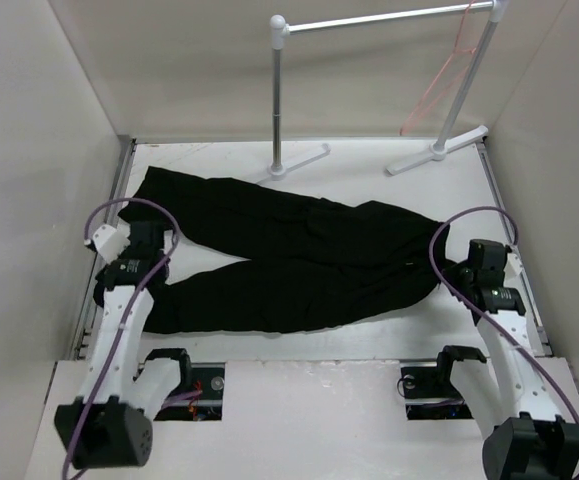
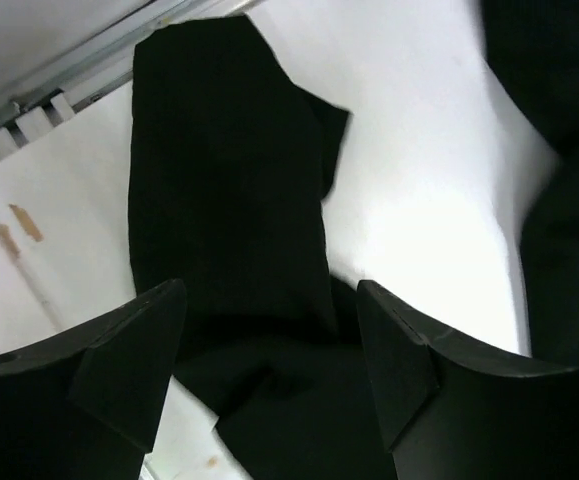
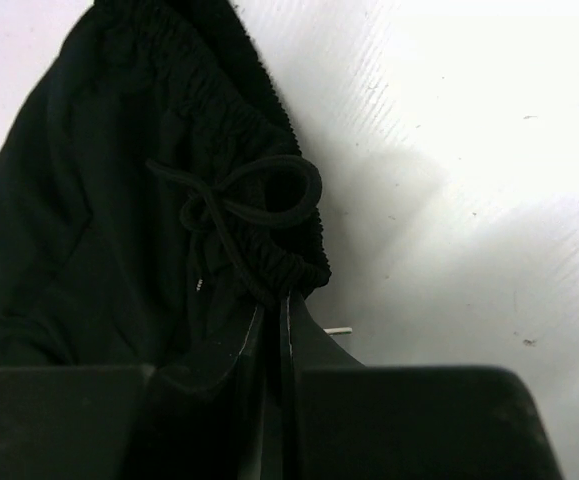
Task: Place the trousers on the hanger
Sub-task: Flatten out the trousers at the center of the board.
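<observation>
One pair of trousers (image 1: 299,260) lies flat across the middle of the desk (image 1: 369,165), with the waistband toward the right edge and two legs toward the left edge. One hanger (image 1: 439,85) hangs from the bar of one rack (image 1: 279,90) standing along the far edge, well apart from the trousers. Of two hands, the left hand (image 2: 269,330) is released, jaws apart over a leg end. The right hand (image 3: 274,310) is clenched on the waistband edge, beside one tied drawstring (image 3: 239,195).
</observation>
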`<state>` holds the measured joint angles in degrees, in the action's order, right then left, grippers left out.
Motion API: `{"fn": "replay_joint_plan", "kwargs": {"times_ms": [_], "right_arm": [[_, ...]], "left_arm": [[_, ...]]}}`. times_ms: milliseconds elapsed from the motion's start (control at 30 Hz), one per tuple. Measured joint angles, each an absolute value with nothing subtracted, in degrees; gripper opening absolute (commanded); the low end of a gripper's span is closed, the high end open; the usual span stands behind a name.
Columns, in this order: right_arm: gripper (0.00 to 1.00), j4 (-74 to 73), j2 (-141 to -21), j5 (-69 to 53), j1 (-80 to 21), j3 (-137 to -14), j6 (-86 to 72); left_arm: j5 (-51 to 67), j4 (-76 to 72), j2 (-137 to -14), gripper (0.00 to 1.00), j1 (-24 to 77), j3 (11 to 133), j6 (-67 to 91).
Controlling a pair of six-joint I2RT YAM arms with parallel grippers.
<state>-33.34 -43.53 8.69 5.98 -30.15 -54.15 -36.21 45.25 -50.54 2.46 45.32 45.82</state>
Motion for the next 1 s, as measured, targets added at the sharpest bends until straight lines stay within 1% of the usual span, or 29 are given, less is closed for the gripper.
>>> {"fn": "replay_joint_plan", "kwargs": {"times_ms": [133, 200, 233, 267, 300, 333, 367, 400, 467, 567, 767, 867, 933, 1000], "right_arm": [[0.02, -35.9, -40.4, 10.1, 7.6, -30.0, -54.0], [0.02, -36.2, -39.6, 10.4, 7.8, -29.3, -54.0], [0.02, -36.5, -39.4, 10.5, 7.8, -28.9, -54.0], [0.02, -36.9, -39.4, 10.6, 7.8, -28.6, -54.0], [0.02, -37.0, -39.3, 10.6, 7.8, -28.3, -54.0], [0.02, -37.2, -39.3, 10.6, 7.8, -28.1, -54.0], [0.02, -37.4, -39.2, 10.7, 7.8, -28.0, -54.0], [0.02, -37.4, -39.0, 10.7, 7.8, -28.0, -54.0], [0.02, -37.3, -38.5, 10.7, 7.8, -28.0, -54.0], [0.02, -37.3, -37.6, 10.7, 7.4, -27.9, -54.0], [0.02, -37.6, -34.3, 10.7, 5.7, -27.9, -54.0], [0.02, -37.8, -33.7, 10.7, 5.5, -27.9, -54.0], [0.02, -37.8, -33.8, 10.7, 5.5, -27.9, -54.0], [0.02, -37.9, -33.8, 10.7, 5.5, -27.9, -54.0]], "left_arm": [[-27.0, 35.4, -60.5, 0.67, -12.8, 44.1, 42.4], [-23.4, 31.7, -66.0, 0.66, -17.6, 43.6, 40.9], [-22.2, 30.8, -68.1, 0.63, -18.7, 43.5, 40.3], [-21.1, 29.7, -70.4, 0.55, -19.5, 43.5, 39.5], [-20.3, 28.9, -72.0, 0.41, -19.6, 43.5, 39.1], [-19.4, 28.0, -73.5, 0.21, -19.6, 43.5, 38.7], [-18.6, 27.3, -74.7, 0.08, -19.6, 43.5, 38.6], [-17.8, 26.8, -75.6, 0.03, -19.6, 43.5, 38.3], [-16.3, 26.7, -75.8, 0.01, -19.6, 43.6, 37.8], [-16.1, 29.6, -72.0, 0.01, -18.5, 46.5, 37.8], [-21.2, 34.1, -57.2, 0.04, -12.4, 61.9, 37.7], [-24.1, 36.5, -52.5, 0.03, -12.4, 63.9, 37.2], [-25.6, 38.6, -52.1, 0.03, -12.5, 63.9, 37.0], [-27.1, 41.2, -52.8, 0.05, -12.5, 63.9, 36.8]]}}
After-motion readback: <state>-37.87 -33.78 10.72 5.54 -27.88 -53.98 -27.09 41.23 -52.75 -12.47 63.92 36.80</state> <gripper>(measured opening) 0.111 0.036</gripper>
